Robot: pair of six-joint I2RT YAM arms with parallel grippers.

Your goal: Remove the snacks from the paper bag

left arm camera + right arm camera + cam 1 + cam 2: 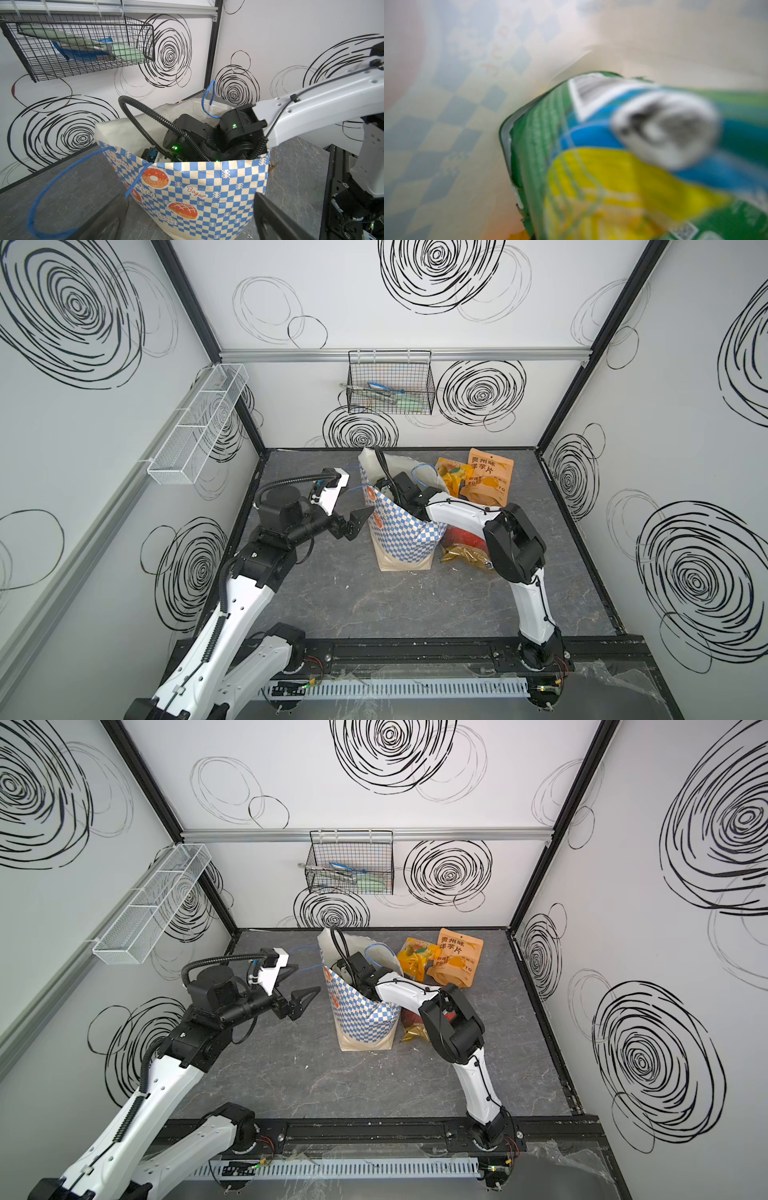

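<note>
Counter [415, 605]: dark grey and marbled; the things listed below as far as the orange pouch were stood or laid on it or held over it.
Paper bag [403, 539]: stood upright near the counter's middle, mouth open, its side printed with blue-and-white checks and pastries.
Right arm [457, 510]: bent over the bag's rim from the right, the wrist sunk in the mouth.
Right tool: hidden inside the bag; wide or narrow could not be told.
Green packet [591, 166]: seen blurred and very close in the right wrist view, inside the bag against its inner wall. A grip on it could not be confirmed.
Gold bag [463, 559]: laid on the counter just right of the bag's base, partly covered by the right arm.
Red pouch [463, 537]: tucked behind the gold bag, largely hidden by the arm.
Left tool [307, 978]: held above the counter just left of the bag, fingers spread wide, nothing between them.
Blue cord handle [52, 187]: looped out from the rim toward the left tool; contact could not be told.
Yellow-orange bag [451, 481]: laid farther back, right of the bag.
Orange pouch [490, 477]: marked with Chinese characters and set just beside the yellow-orange bag, overlapping it.
Black wire basket [390, 385]: hung on the back wall, with pale packets lying in it.
</note>
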